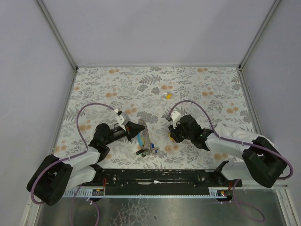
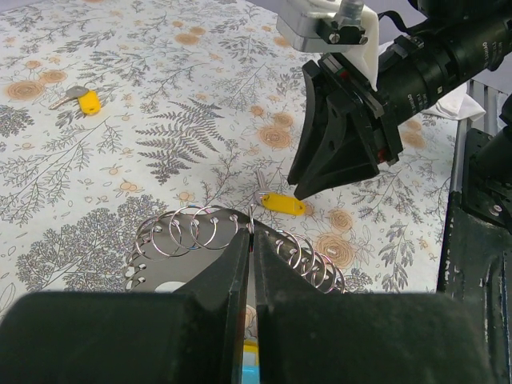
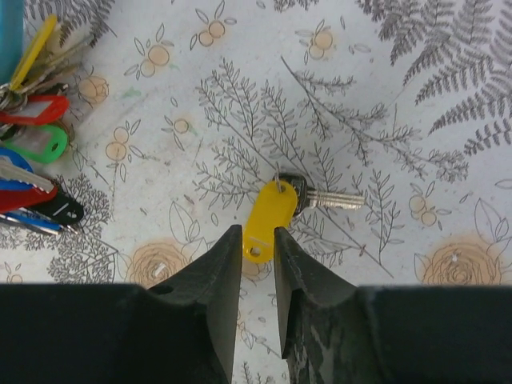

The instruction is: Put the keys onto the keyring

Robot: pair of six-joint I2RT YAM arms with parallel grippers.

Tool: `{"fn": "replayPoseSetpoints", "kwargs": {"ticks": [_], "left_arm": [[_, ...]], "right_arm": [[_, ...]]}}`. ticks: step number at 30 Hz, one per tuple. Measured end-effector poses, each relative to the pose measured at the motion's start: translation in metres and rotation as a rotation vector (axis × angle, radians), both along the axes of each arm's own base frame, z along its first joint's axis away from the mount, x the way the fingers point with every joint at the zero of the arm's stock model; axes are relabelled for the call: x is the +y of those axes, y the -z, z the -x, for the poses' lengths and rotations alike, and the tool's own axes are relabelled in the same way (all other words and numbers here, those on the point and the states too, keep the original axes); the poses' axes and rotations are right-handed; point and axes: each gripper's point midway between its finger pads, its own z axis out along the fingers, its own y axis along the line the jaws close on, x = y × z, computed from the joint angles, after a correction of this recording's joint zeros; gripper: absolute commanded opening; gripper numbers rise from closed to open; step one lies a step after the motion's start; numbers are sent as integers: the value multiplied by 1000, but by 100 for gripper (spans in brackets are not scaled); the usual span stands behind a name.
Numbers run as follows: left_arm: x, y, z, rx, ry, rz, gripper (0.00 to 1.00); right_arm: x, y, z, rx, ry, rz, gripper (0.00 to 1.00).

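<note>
From above: see the left gripper [image 1: 140,131] pressed together on a silvery metal strip carrying a row of thin wire rings [image 1: 146,139], low in the middle of the flowery table [image 1: 207,94]. Seems to hold the ring strip up, to keep a ring easy to reach. Just below it, find the bunch of keys [image 1: 146,151] with blue, red, green and black plastic caps. Cannot pick out the small keyring joining them. To the right, spot the right gripper [image 1: 172,134] pointing down over a small metal key with a yellow plastic cap [image 1: 172,137]. Farther back, well apart, see a second yellow-capped key [image 1: 167,96] lying alone.

From the left wrist: see both fingers shut tight, with one wire ring poking up right at their tips. Beyond, find the yellow-capped key flat on the table under the right gripper's tip.

From the right wrist: see the jaws a little apart, one on each side of the yellow cap's near end. Cannot tell if touching it. Looks like lining up for a pinch. At the left edge, spot the bunch of keys beside a light-blue curved strip [image 3: 10,36].
</note>
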Motion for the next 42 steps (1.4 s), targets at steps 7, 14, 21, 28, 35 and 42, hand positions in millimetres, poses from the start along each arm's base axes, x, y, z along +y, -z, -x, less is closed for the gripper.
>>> {"fn": "replayPoseSetpoints", "kwargs": {"ticks": [7,14,21,28,35,42], "left_arm": [[0,0,0,1,3,0,0],[0,0,0,1,3,-1,0],[0,0,1,1,3,-1,0],[-1,0,2,1,10,-1,0],[-1,0,2,2,10,-1,0],[-1,0,3,1,19,-1,0]], "right_arm": [[15,-8,-20,-112,-6,-79,29],[15,6,-21,-120,1,-75,28],[13,16,-22,-108,7,-56,26],[14,20,-23,-105,6,-53,23],[16,22,-25,-112,3,-53,1],[14,19,-24,-116,-3,-49,0]]}}
